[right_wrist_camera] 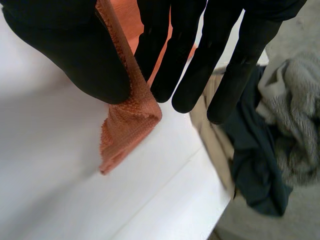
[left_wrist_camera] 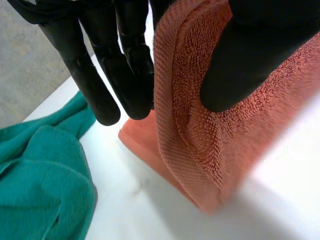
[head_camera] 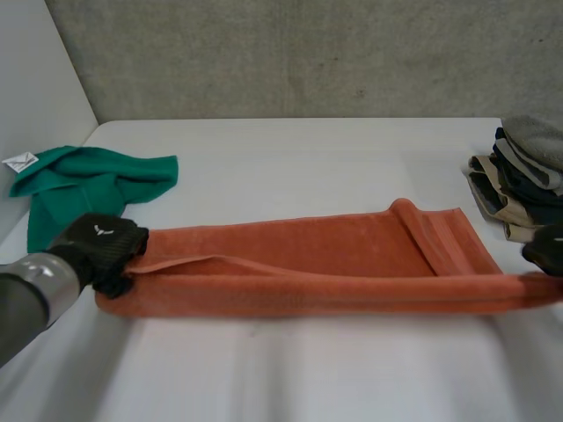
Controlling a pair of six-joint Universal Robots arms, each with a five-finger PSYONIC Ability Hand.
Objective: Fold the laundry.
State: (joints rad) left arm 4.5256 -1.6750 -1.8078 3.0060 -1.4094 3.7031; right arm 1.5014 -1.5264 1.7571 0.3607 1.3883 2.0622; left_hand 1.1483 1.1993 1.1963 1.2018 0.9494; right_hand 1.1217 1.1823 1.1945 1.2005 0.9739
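The left hand [head_camera: 101, 246] and right hand [head_camera: 547, 249] are each pinching an opposite end of the orange towel [head_camera: 334, 259], which is probably handling soft and limp.

No words or numbers legible anywhere. Small white sewn-in tag [head_camera: 19, 162] on crumpled green cotton cloth [head_camera: 88, 180] just beyond left robot hand [head_camera: 104, 249], print too small to read. Tiny white emblem [head_camera: 98, 230] on that hand's back, no letters.

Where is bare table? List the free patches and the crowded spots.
Free: the near strip of table in front of the orange towel, and the far patch behind it, between the green cloth and the pile of clothes. Crowded: both side edges, where those lie.
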